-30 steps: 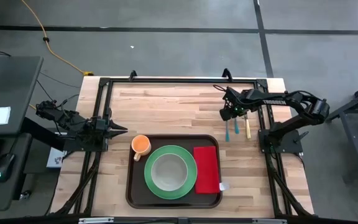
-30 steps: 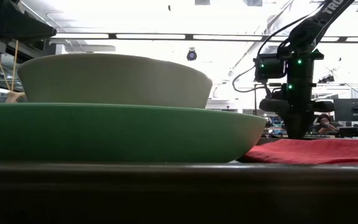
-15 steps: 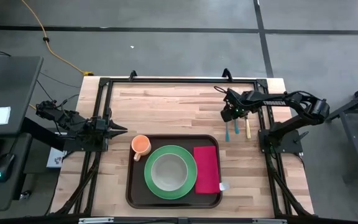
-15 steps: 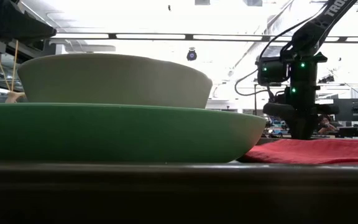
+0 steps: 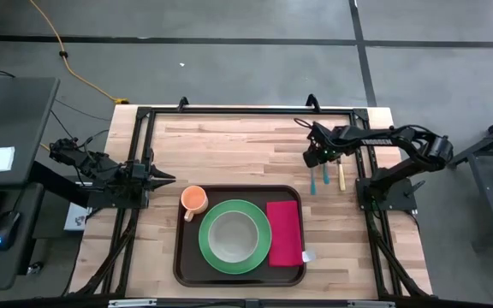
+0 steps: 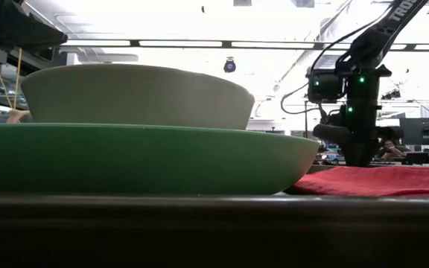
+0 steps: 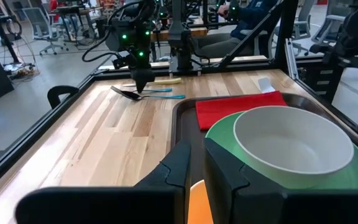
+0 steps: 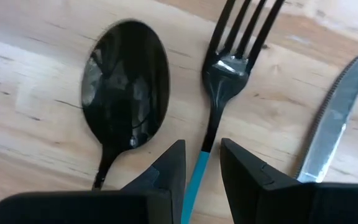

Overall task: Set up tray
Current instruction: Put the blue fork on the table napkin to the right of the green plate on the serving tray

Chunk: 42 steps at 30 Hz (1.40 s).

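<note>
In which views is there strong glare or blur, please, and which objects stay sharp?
Low view: ceiling lights wash out the background; the near tray rim is dark and blurred, the bowl and green plate soft. Right wrist view: the spoon and fork are sharp with small glints; the right tool is fairly sharp too.

Right gripper (image 8: pixel 202 163) points down, jaws slightly parted; left gripper (image 7: pixel 196 163) waits.

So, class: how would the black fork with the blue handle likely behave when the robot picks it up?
The black fork with the blue handle looks thin and probably light. Lying flat on the wooden tabletop, it may be awkward to grip. Its glossy surface could slip between the right gripper jaws.
</note>
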Tool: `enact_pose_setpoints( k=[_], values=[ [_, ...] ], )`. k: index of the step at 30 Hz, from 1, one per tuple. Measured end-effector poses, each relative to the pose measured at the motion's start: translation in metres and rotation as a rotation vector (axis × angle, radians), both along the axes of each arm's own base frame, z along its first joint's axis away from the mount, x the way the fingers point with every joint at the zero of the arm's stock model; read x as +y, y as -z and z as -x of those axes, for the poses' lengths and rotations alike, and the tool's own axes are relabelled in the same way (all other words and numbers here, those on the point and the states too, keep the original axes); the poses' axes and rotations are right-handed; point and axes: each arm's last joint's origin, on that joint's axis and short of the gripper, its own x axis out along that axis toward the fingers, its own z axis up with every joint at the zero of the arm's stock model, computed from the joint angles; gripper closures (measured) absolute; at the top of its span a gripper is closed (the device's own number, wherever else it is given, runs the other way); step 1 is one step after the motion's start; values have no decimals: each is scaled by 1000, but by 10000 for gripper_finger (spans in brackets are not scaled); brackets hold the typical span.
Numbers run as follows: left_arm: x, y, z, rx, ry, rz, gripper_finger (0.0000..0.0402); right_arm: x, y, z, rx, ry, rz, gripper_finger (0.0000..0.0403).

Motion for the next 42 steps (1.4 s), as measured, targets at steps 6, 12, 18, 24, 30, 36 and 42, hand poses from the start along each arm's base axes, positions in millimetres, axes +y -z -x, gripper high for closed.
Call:
enact_pose_setpoints(
  k=[6, 12, 18, 24, 30, 36, 42],
  values=[
    [0, 0, 0, 0, 0, -1, 332, 0, 10, -1, 16, 2, -17, 324],
    [0, 0, 0, 0, 2, -1, 332, 0, 10, -1, 16, 2, -16, 324],
    [0, 0, 0, 0, 2, -2, 332, 0, 10, -1, 15, 4, -17, 325],
    [0, 0, 0, 0, 2, -1, 332, 0, 11, 0, 19, 5, -14, 346],
    [0, 0, 0, 1, 1, -2, 332, 0, 11, 0, 19, -1, -12, 375],
    [0, 0, 0, 1, -1, -2, 332, 0, 11, 0, 20, -4, -12, 384],
    [0, 0, 0, 1, -1, -2, 332, 0, 11, 0, 20, -4, -11, 385]
  ],
)
